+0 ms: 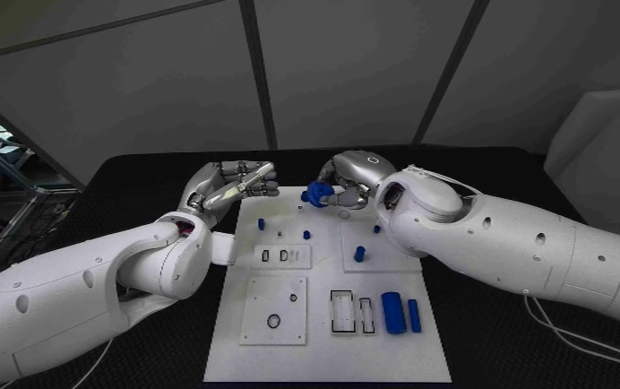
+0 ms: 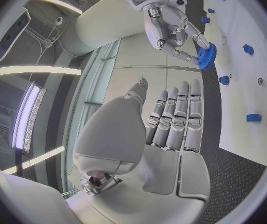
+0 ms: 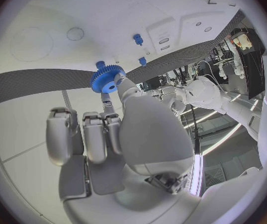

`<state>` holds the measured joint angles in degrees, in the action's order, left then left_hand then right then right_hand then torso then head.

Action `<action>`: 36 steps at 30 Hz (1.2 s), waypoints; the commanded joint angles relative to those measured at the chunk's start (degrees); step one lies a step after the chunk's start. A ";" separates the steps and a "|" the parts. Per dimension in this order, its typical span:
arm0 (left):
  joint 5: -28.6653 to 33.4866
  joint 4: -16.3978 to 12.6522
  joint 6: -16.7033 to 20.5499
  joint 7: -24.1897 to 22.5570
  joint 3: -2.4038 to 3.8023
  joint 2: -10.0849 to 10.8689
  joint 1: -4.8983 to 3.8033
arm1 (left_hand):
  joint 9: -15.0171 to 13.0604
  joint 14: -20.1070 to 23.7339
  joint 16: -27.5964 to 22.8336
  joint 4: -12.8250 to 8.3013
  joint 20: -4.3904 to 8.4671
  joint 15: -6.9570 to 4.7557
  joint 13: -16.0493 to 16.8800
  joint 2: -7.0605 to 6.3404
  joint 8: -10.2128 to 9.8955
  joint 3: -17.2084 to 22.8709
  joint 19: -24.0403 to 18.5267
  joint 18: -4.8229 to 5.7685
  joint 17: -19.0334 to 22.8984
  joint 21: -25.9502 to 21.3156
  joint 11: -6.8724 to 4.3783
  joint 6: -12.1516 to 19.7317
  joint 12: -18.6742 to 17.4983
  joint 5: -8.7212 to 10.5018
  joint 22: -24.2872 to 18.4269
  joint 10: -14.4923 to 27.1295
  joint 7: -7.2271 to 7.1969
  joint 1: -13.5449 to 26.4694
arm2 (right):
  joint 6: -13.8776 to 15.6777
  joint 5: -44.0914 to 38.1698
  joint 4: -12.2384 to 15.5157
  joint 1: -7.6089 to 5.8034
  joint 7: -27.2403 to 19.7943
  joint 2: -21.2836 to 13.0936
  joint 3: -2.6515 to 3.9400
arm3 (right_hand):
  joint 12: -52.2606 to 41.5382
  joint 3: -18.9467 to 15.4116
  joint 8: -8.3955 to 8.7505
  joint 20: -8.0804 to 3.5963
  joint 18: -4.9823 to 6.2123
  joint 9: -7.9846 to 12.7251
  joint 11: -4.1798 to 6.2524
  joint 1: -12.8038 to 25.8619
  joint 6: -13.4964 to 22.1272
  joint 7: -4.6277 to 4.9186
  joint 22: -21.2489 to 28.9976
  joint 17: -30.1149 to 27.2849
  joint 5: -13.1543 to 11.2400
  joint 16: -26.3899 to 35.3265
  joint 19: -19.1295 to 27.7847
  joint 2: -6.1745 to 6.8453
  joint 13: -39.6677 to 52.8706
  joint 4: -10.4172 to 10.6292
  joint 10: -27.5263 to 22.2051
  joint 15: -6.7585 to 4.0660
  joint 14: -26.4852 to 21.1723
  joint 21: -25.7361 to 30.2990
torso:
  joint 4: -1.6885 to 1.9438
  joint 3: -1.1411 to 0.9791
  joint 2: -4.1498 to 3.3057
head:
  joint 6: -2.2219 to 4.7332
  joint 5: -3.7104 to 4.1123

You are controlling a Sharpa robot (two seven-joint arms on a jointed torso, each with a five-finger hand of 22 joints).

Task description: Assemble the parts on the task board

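Observation:
The white task board lies in the middle of the black table. My right hand hovers over the board's far edge and pinches a blue gear at its fingertips; the gear shows toothed with a centre hole, and appears again as the gear. My left hand floats at the board's far left corner, fingers straight and together, holding nothing. Small blue pegs stand on the board's far half, and blue cylinders lie at the near right.
Inset white plates with slots and holes sit on the board's left and middle. A rectangular slot lies beside the cylinders. Black table surrounds the board; a dark object stands at the far left edge.

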<state>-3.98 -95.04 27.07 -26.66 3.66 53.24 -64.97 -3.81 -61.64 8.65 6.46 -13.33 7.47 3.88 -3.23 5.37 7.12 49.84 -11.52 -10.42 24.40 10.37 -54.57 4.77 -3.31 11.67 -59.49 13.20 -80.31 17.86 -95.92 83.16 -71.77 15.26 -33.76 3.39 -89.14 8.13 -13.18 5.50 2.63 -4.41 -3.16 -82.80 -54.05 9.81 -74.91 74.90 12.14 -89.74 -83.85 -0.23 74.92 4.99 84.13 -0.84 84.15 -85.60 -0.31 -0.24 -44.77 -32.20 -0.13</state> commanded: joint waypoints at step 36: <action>-0.21 0.14 -0.23 -0.32 0.08 0.06 -0.15 | 0.00 0.61 -0.46 -0.50 -0.13 0.00 0.01 0.71 -0.40 -0.10 -0.53 1.24 -0.07 0.28 -0.20 -0.08 -0.34 0.14 0.09 0.05 0.08 -0.05 | -3.23 -3.79 -9.85 -0.07 -0.43 10.03 -3.30 | 1.10 1.89 3.15 0.27 -0.54 0.33 -0.53 3.14 -2.40 -1.32 -5.52 15.10 -0.90 -0.26 0.13 1.71 12.61 0.22 4.04 0.45 5.85 -0.22 | -0.16 -0.09 -0.05 | -0.55 -0.47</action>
<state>-3.98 -94.82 27.10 -26.65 3.68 53.29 -65.01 -3.81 -61.23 8.44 6.31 -13.53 7.47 3.88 -3.23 5.37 6.96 49.63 -11.52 -10.40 24.39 10.37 -54.57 4.77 -3.31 11.70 -59.49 13.20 -80.31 15.75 -99.24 73.36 -71.72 15.04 -23.81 0.07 -88.29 9.78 -10.19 5.51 2.65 -4.41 -3.26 -79.94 -55.22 9.76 -74.91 74.93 11.54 -89.73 -83.86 1.55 74.92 5.22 84.05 -0.79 84.12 -85.83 -0.42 -0.31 -44.82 -32.76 -0.55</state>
